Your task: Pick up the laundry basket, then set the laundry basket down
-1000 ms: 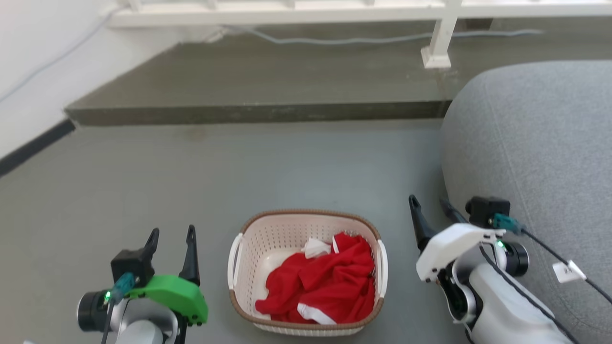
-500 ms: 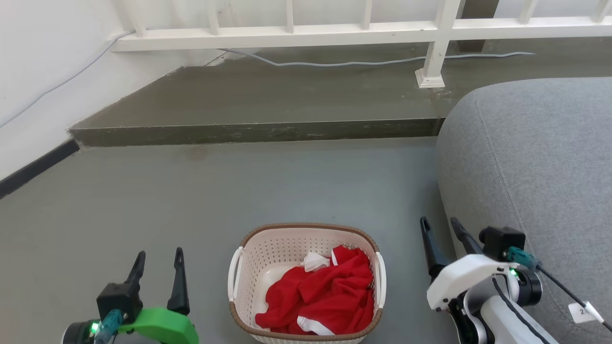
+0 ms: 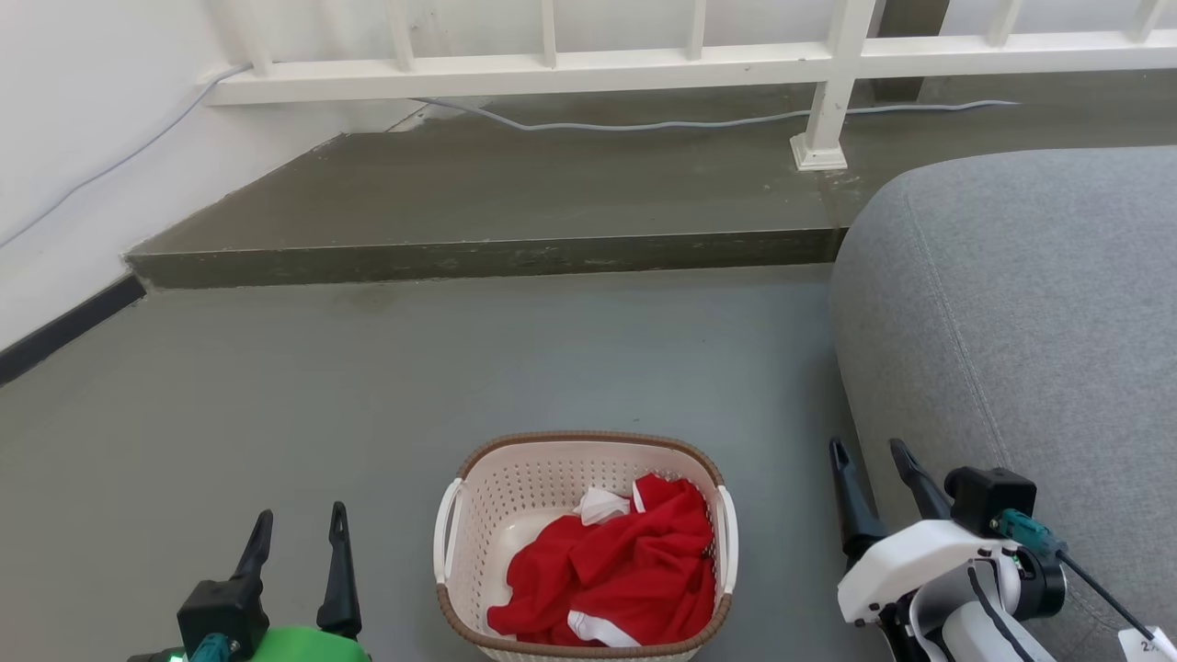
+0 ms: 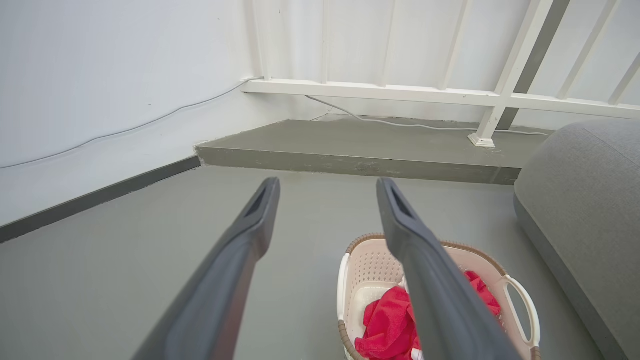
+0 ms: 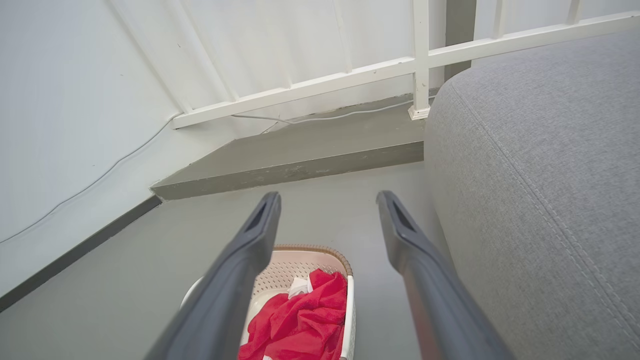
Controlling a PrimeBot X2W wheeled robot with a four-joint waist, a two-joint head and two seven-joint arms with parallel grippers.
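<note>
Sitting on the grey floor (image 3: 414, 368) at the bottom centre of the head view, the basket (image 3: 501, 501) holds a crumpled red cloth (image 3: 625, 575) with white trim, heaped toward its right side. Its white handles (image 3: 444, 533) face frame left and frame right. The left end effector (image 3: 301, 517) rises at the lower left, its fingers spread with nothing between them, clear of the basket's left handle. The right end effector (image 3: 867, 450) stands at the lower right, its fingers likewise parted and empty. It is clear of the right handle and just beside the grey sofa (image 3: 1011, 322) that runs down the right side. A raised step (image 3: 506, 184) crosses the upper half, with a white railing (image 3: 552, 69) and a pale cable (image 3: 644, 122) along the top. In the left wrist view the left end effector (image 4: 328, 185) splays its two dark fingers wide over bare floor. The basket (image 4: 370, 265) lies at the lower right, partly behind the right-hand finger, with the red cloth (image 4: 387, 325) inside and the sofa at the far right. In the right wrist view the right end effector (image 5: 328, 197) is also spread and empty. The basket (image 5: 295, 267) shows at the bottom centre, partly behind the left-hand finger. The sofa takes the right half, and a white wall (image 5: 65, 100) stands at the upper left.
</note>
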